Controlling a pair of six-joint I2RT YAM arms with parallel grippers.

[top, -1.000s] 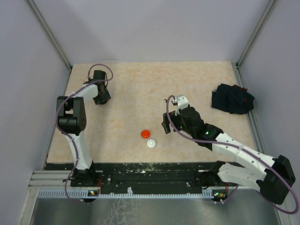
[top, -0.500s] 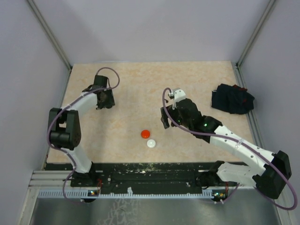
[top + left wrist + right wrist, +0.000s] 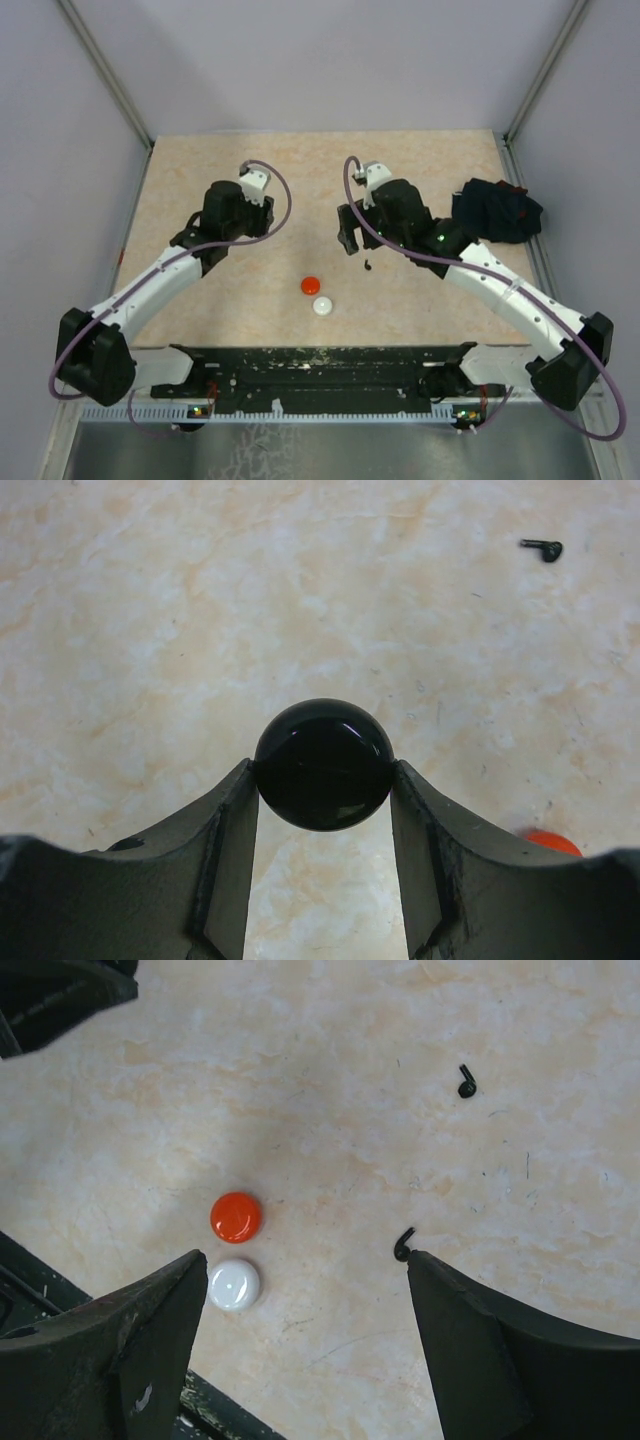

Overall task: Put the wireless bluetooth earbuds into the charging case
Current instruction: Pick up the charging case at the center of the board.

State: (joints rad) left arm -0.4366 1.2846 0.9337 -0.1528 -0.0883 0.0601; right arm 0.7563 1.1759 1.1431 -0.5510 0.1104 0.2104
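Observation:
My left gripper (image 3: 322, 770) is shut on a glossy black round charging case (image 3: 322, 763), held well above the table. In the top view this gripper (image 3: 262, 205) is left of centre. My right gripper (image 3: 305, 1260) hangs open over the table with nothing between its fingers; in the top view it (image 3: 347, 238) is right of centre. Two tiny black earbuds lie on the marble top: one (image 3: 403, 1245) just off my right fingertip, the other (image 3: 466, 1082) farther away. One black earbud (image 3: 367, 265) shows in the top view and one (image 3: 543, 548) in the left wrist view.
A red round case (image 3: 310, 285) and a white round case (image 3: 321, 306) lie side by side near the table's front edge, also the red (image 3: 236, 1216) and the white (image 3: 234, 1284) in the right wrist view. A dark navy cloth bundle (image 3: 495, 210) sits at the right edge.
My left arm has swung from the far left toward the middle, carrying the black case. My right gripper has moved away from the front edge, uncovering a black earbud on the table.

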